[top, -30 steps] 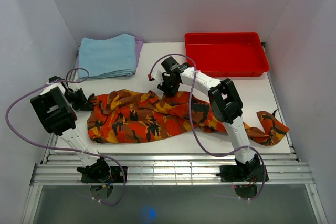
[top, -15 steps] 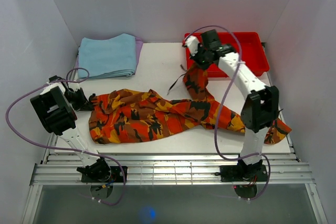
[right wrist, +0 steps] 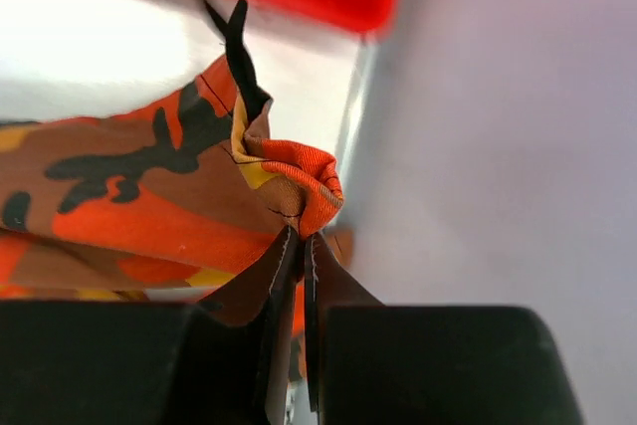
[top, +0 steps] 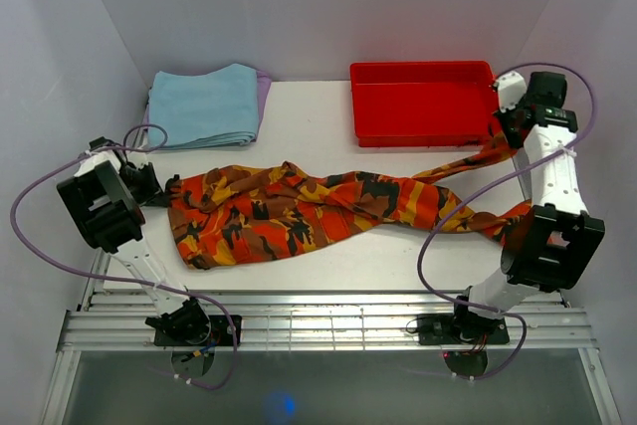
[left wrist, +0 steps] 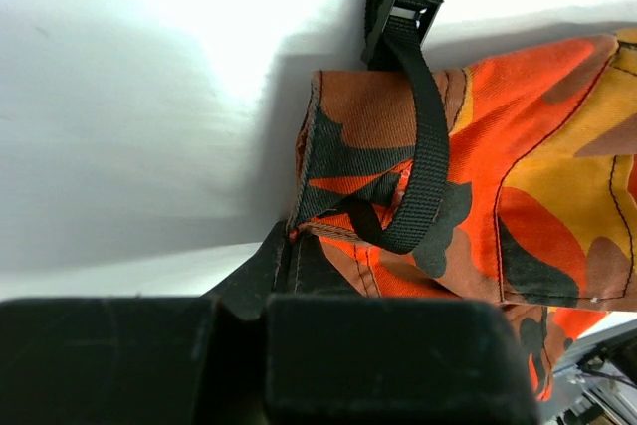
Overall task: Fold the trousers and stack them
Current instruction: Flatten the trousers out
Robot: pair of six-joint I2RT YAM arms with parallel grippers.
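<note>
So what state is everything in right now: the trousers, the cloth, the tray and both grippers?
trousers, unfolded, stretched out across the table.
left gripper, shut on the trousers' strap end.
right gripper, shut on the trousers' other end, near the tray's corner.
blue cloth, folded, lying flat at the back left.
red tray, upright, nothing in it.

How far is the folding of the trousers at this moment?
Done: left tool and right tool are each shut on an end of the trousers. In hand: they are pulled out long across the table, one leg lifted near the red tray. Remaining: every fold, then stacking.
</note>
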